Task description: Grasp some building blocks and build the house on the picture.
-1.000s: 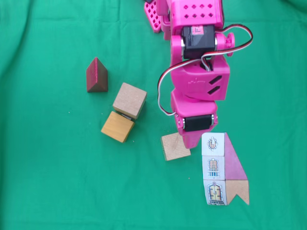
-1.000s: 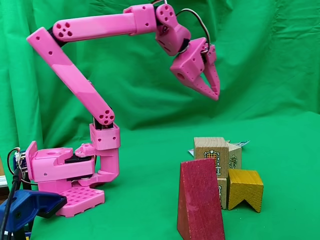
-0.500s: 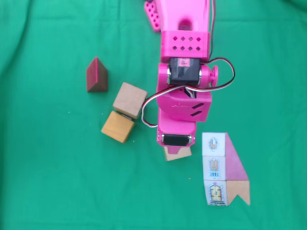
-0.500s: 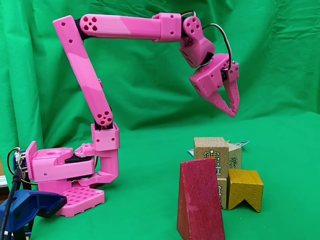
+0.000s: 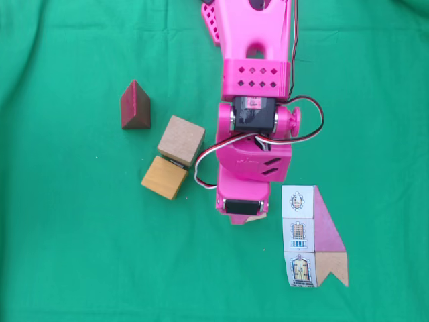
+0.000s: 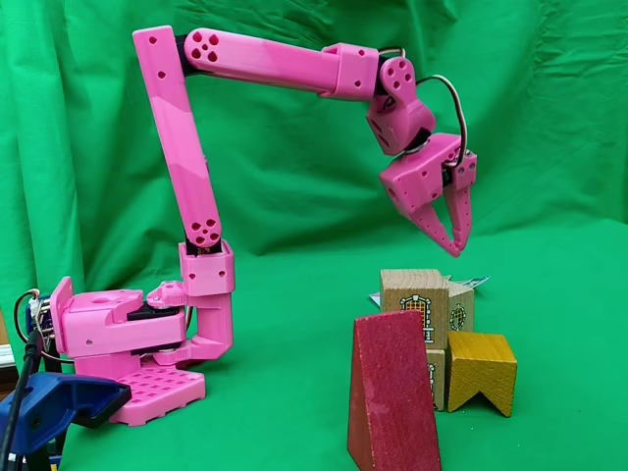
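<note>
The pink gripper hangs in the air, fingers pressed nearly together, holding nothing. Directly beneath it sits a tan cube, with a dark red prism and orange-yellow cube nearby; the house card lies beside it.

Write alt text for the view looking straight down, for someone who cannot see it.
A pink robot arm reaches down the middle of a green cloth, covering most of one tan cube. To its left lie a tan cube, an orange-yellow cube and a dark red prism; the house picture card lies at lower right.
</note>
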Robot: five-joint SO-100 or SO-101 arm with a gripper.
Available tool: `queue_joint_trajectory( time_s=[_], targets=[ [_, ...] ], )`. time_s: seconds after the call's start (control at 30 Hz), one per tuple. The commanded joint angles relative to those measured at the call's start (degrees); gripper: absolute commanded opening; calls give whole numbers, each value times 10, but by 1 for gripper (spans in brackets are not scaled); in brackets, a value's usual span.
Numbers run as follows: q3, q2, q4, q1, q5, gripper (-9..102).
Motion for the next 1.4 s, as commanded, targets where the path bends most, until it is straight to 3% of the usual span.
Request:
queue_joint_trajectory(
  time_s=[0.0,0.4,0.67,1.37],
  targets=[
    [-34,-10,4,-2,-4,-5],
    [-154,-59,191,-8,-29,-5],
    [-238,-132,196,-5,-75,-5],
    [-227,-201,202,-9,-142,-4]
  ],
)
